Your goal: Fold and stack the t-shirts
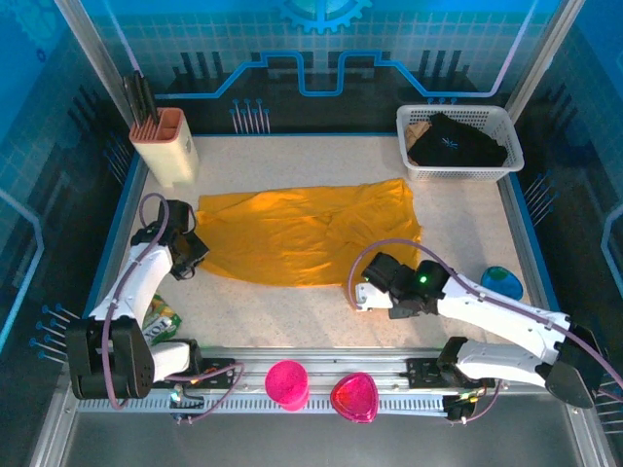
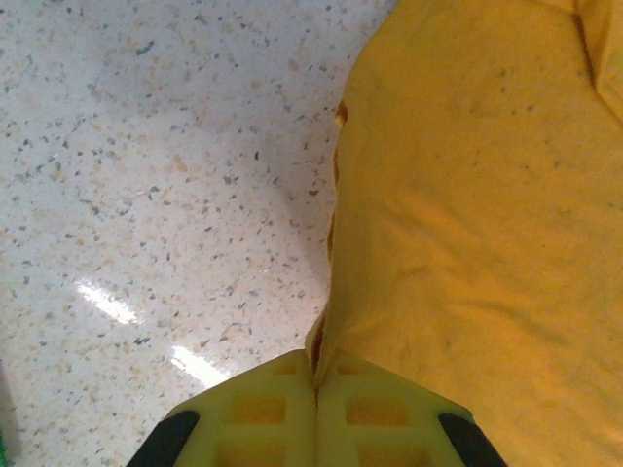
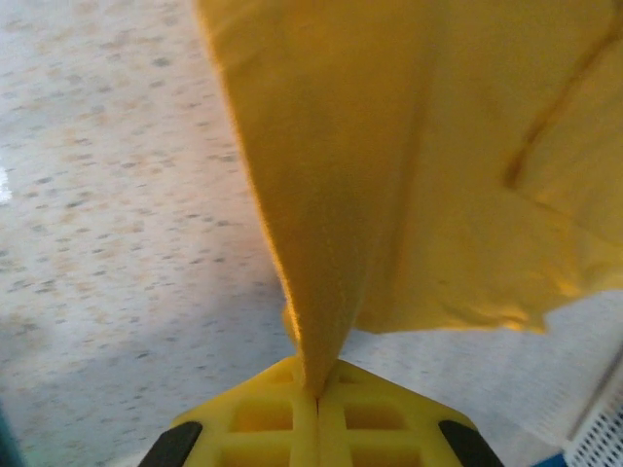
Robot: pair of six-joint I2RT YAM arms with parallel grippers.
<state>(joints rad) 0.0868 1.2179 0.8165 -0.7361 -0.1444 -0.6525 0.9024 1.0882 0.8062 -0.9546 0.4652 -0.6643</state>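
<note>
**At the near edge, two thin pinches and a fold that could go skew**

Across the middle of the tabletop [image 1: 292, 316] lay the orange-yellow t-shirt [image 1: 307, 233]. It was spread wide from left to right and rumpled, with a crease in its right half. At the far right, a white basket [image 1: 458, 172] held a dark garment [image 1: 458, 144], close to the shirt.

The left arm [image 1: 141, 277] reached to the shirt's near left corner. The left jaws were clenched there, with cloth caught in the seam between them. The right arm [image 1: 496, 311] reached to the near edge further right. The right jaws were likewise clenched on a narrow ridge of fabric that rose up out of them. A small green-yellow snack packet [image 1: 164, 316] lay near left, beside the left arm.

Both grips looked shallow, taking little more than the edge. The likeliest failure was cloth slipping free from one side as the lift began, leaving that corner behind. Either pinch might also have caught only the top layer, letting the lower layer sag and bunch. If the arms rose or travelled unevenly, the fold line would run crooked. The crease could also get pressed into the finished fold.
</note>
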